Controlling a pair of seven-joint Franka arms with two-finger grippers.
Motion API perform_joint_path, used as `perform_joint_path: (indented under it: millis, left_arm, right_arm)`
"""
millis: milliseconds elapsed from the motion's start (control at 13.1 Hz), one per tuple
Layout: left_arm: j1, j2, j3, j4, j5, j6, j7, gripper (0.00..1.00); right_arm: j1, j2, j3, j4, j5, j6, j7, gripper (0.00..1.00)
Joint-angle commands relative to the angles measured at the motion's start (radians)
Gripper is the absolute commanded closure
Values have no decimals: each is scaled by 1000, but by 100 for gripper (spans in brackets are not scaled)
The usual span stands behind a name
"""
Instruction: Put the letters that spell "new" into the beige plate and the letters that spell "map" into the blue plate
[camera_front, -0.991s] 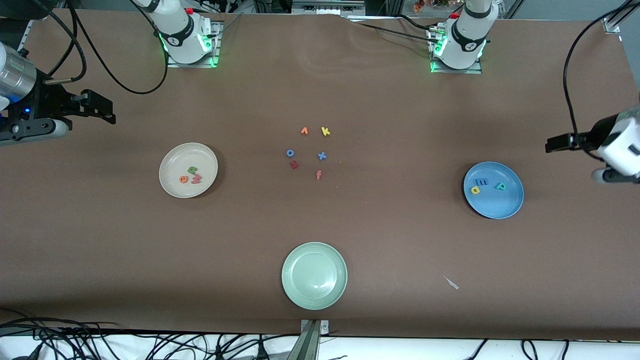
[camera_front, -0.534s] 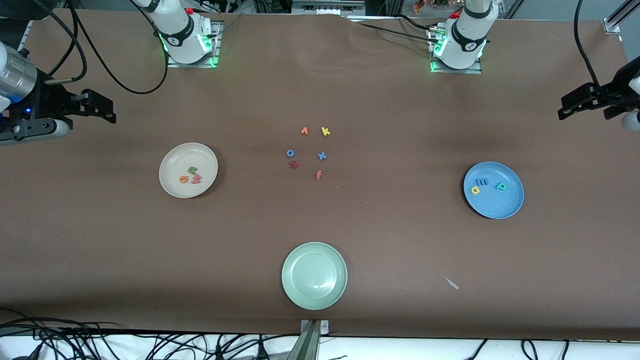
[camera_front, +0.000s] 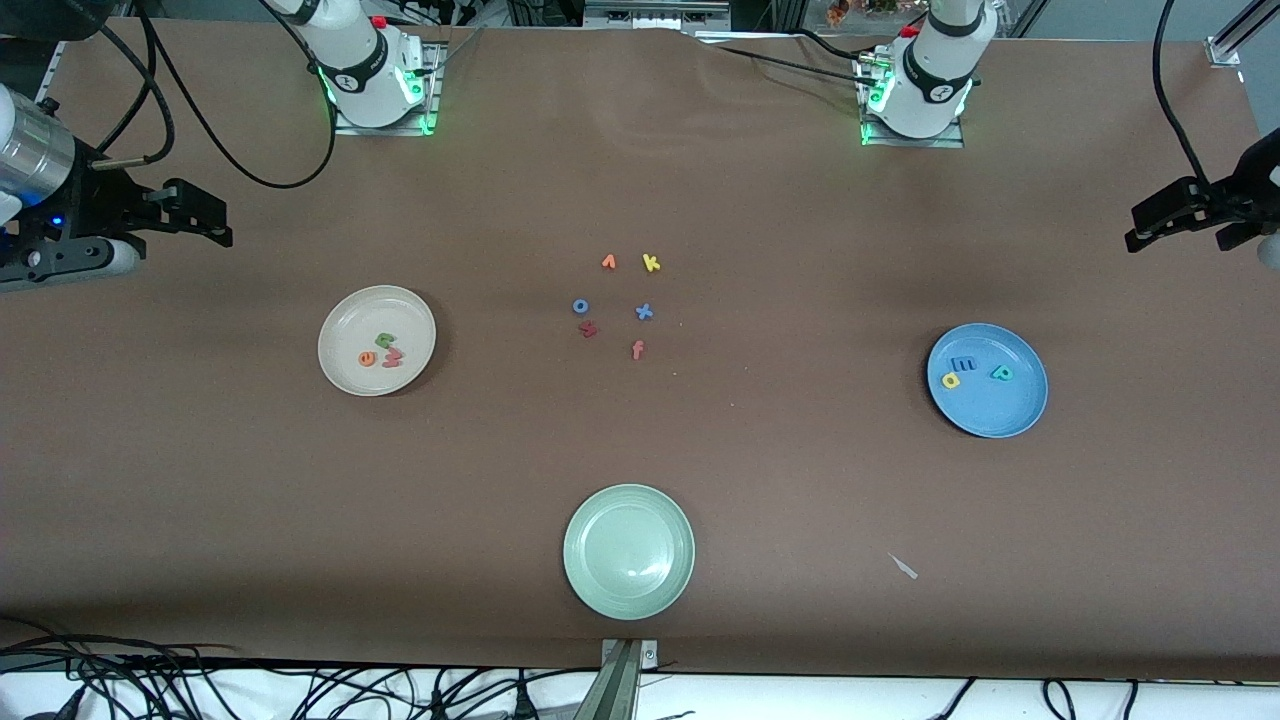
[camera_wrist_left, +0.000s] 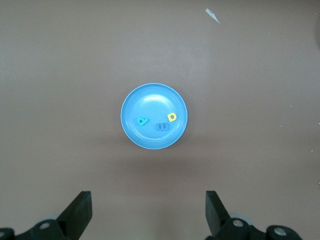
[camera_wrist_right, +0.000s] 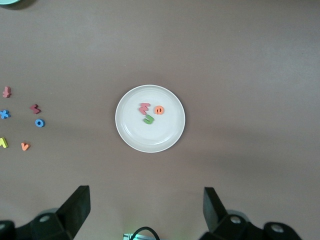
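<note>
Resting in the beige plate (camera_front: 352, 375), toward the right arm's end of the worktop (camera_front: 780, 480), are three letters huddled close together: the green n (camera_front: 384, 341), the orange e (camera_front: 367, 358) and the pinkish-red w (camera_front: 392, 357). The right wrist view shows the same trio near the plate's middle, the w touching the n. The blue plate (camera_front: 1000, 415) sits toward the left arm's end of the worktop and carries the blue m (camera_front: 966, 364), the yellow a (camera_front: 951, 380) and the teal p (camera_front: 1000, 373), the m and a just beside each other and the p a little apart.

Loose letters lie on the bare brown worktop between the two plates, around its middle: an orange v (camera_front: 608, 262), a yellow y (camera_front: 651, 263), a blue o (camera_front: 580, 306), a blue x (camera_front: 644, 312), a dark red letter (camera_front: 588, 328) whose shape cannot be read, and a pinkish f (camera_front: 637, 349). A pale green plate (camera_front: 590, 580) stands near the worktop's edge closest to the front camera, with a small pale scrap (camera_front: 904, 566) lying toward the left arm's end from it.

The right gripper (camera_front: 200, 215) hangs over the worktop's edge at the right arm's end, its fingers (camera_wrist_right: 75, 207) spread wide and holding nothing. The left gripper (camera_front: 1160, 215) hangs over the edge at the left arm's end, its fingers (camera_wrist_left: 80, 212) likewise released and empty.

No brand marks or labels can be read.
</note>
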Motion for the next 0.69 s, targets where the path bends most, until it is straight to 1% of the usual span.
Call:
perform_joint_path:
  millis: [0, 229, 610]
  left_arm:
    - [-4, -26, 9, -26, -20, 22, 24, 0]
    - [-6, -26, -9, -29, -18, 28, 24, 0]
    - [0, -37, -8, -29, -20, 36, 24, 0]
  right_arm:
    - [-8, 0, 3, 9, 14, -17, 1, 0]
    - [-8, 0, 3, 9, 14, -17, 1, 0]
    - [-8, 0, 3, 9, 14, -19, 3, 0]
